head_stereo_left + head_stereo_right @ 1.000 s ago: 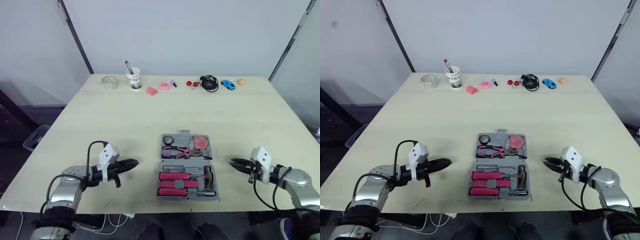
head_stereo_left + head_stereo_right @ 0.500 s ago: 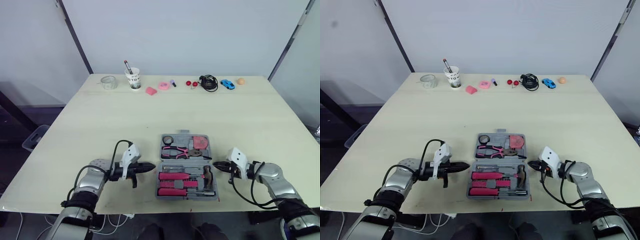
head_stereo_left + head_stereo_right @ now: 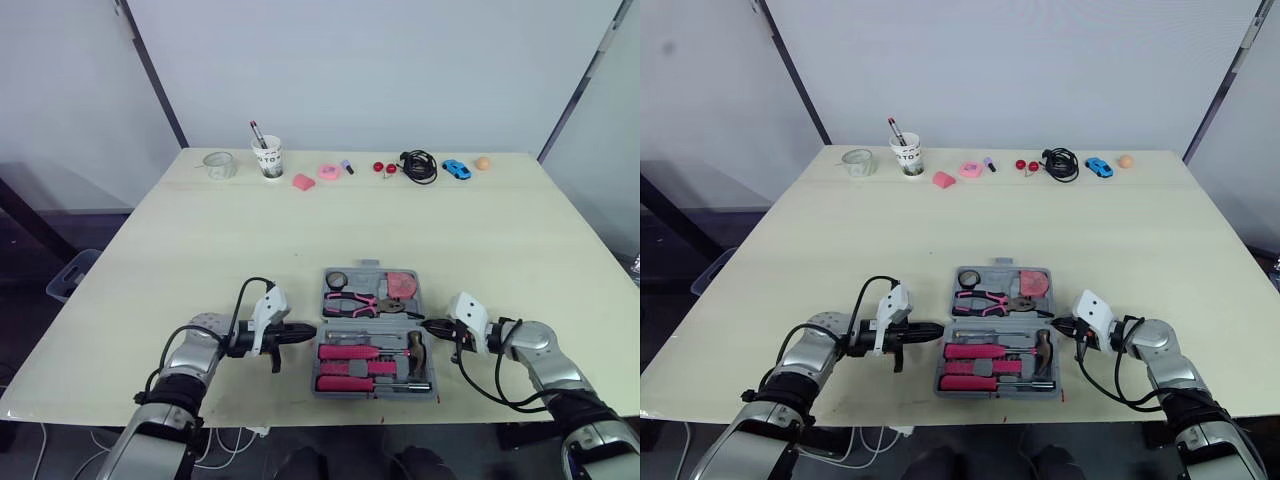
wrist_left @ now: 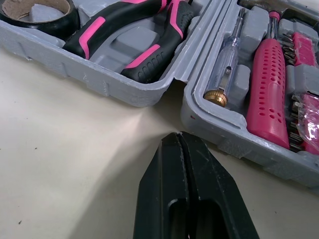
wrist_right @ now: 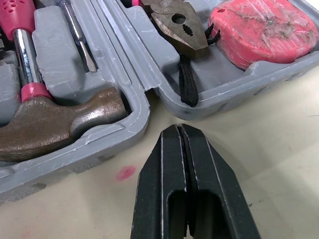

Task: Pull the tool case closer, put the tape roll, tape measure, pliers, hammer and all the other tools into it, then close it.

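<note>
Grey tool case (image 4: 94, 74) open, left gripper (image 4: 178, 135), right gripper (image 5: 177, 127) closed alongside

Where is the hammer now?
In the left eye view, the hammer lies in the near half of the open tool case, at its right end, close to the right gripper.

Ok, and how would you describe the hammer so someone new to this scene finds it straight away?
On the pale table, find the open grey tool case near the front edge. The hammer lies in its nearer half, at the end on the robot's right. Its dull brown metal head sets it apart from the pink-handled tools beside it.
</note>
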You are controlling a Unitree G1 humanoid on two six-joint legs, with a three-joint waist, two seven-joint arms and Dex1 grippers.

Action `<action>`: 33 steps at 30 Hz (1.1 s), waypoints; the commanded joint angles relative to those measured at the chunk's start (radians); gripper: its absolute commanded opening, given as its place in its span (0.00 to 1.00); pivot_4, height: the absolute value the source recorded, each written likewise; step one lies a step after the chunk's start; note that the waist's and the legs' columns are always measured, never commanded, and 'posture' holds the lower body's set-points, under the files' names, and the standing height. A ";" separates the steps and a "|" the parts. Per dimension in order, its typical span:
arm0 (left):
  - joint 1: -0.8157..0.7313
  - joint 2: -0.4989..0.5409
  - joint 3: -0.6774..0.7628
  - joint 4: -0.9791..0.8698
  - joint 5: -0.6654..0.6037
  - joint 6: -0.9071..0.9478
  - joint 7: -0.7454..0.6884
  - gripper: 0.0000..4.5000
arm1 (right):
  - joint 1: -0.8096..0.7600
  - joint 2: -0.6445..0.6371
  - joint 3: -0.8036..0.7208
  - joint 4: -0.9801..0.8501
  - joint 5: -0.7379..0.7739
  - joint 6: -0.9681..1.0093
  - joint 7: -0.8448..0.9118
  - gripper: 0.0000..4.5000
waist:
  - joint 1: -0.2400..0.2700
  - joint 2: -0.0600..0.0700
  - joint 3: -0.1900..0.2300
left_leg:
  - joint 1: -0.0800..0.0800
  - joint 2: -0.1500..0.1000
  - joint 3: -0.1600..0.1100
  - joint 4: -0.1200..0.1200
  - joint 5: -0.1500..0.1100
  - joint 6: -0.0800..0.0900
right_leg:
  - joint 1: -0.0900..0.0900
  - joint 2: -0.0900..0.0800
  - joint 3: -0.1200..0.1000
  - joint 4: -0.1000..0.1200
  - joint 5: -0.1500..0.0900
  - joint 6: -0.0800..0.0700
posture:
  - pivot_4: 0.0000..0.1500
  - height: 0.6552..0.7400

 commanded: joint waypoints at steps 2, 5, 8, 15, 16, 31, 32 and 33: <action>-0.014 -0.017 -0.017 0.039 0.035 -0.009 0.025 0.00 | -0.008 0.000 0.005 -0.007 -0.004 -0.015 0.007 0.00 | 0.000 0.000 0.000 | 0.000 0.000 0.000 0.000 0.000 0.000 | 0.000 0.000 0.000 0.000 0.000 0.000 | 1.00 1.00; -0.030 -0.036 -0.018 0.059 0.044 -0.009 0.040 0.00 | -0.008 0.000 0.006 -0.006 -0.006 -0.017 0.008 0.00 | 0.002 0.001 0.000 | 0.000 0.000 0.000 0.000 0.000 0.000 | 0.000 0.000 0.000 0.000 0.000 0.000 | 1.00 1.00; -0.042 -0.047 -0.020 0.077 0.052 -0.014 0.041 0.00 | -0.008 0.002 0.006 -0.009 -0.005 -0.017 0.005 0.00 | 0.003 0.001 -0.001 | 0.001 0.000 0.000 0.000 0.000 0.000 | 0.001 0.000 0.000 0.000 0.000 0.000 | 1.00 1.00; -0.072 -0.066 -0.028 0.119 0.070 -0.031 0.041 0.00 | -0.002 0.005 0.005 -0.018 -0.001 -0.014 0.004 0.00 | 0.003 0.001 -0.001 | 0.001 0.000 0.000 0.001 0.000 0.000 | 0.001 0.000 0.000 0.000 0.000 0.000 | 1.00 1.00; -0.077 -0.072 -0.030 0.124 0.071 -0.033 0.041 0.00 | 0.000 0.004 0.005 -0.020 -0.001 -0.014 0.005 0.00 | 0.003 0.001 -0.001 | 0.001 0.000 0.000 0.001 0.000 0.000 | 0.001 0.000 0.000 0.000 0.000 0.000 | 1.00 1.00; -0.109 -0.123 -0.049 0.171 0.102 -0.058 0.013 0.00 | 0.005 -0.005 0.008 -0.032 0.000 -0.006 0.030 0.00 | 0.007 0.003 -0.002 | 0.000 -0.002 -0.002 0.001 0.000 0.000 | 0.002 0.000 0.000 0.000 0.000 0.000 | 1.00 1.00; -0.106 -0.123 -0.051 0.166 0.103 -0.056 0.008 0.00 | 0.006 -0.006 0.008 -0.035 0.001 -0.004 0.032 0.00 | 0.008 0.003 -0.002 | 0.000 -0.002 -0.002 0.001 0.000 0.000 | 0.002 0.000 0.000 0.000 0.000 0.000 | 1.00 1.00; -0.102 -0.123 -0.052 0.155 0.101 -0.046 0.000 0.00 | 0.008 -0.009 0.008 -0.040 0.003 0.000 0.038 0.00 | 0.008 0.003 -0.002 | 0.000 -0.002 -0.002 0.001 0.000 0.000 | 0.002 0.000 0.000 0.000 0.000 0.000 | 1.00 1.00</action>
